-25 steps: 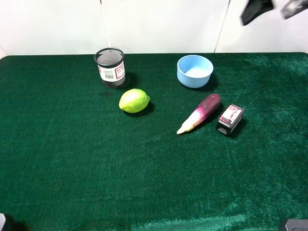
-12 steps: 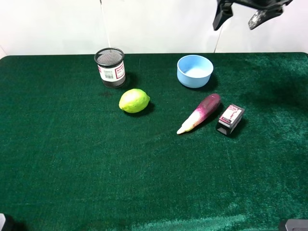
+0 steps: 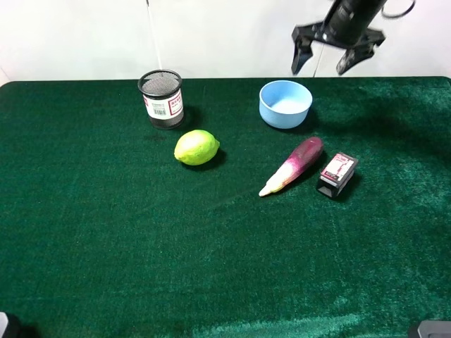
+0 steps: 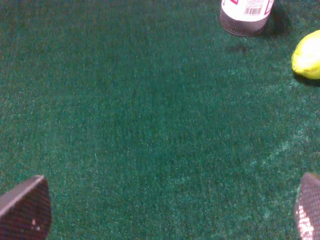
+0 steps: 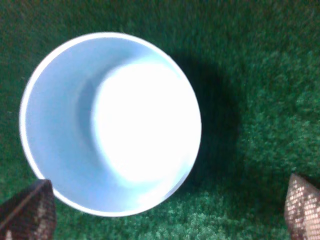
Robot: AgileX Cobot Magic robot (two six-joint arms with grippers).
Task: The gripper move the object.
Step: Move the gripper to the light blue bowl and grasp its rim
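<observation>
right end effector [image 3: 320, 68] fingers spread | bowl [image 3: 285, 104] below, seemingly untouched

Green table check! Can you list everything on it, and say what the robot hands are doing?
Surface: green cloth table, no spills seen.
Job's things: light-blue bowl, upright, empty, near the back edge.
Clutter: black mesh cup, lemon, purple-white vegetable, small black box, all apart.
Grippers: right gripper open, above the bowl, not touching; left gripper open over bare cloth.
Cables: thin dark line behind the cup; cable or seam, cannot tell.
Surroundings: white wall behind.
</observation>
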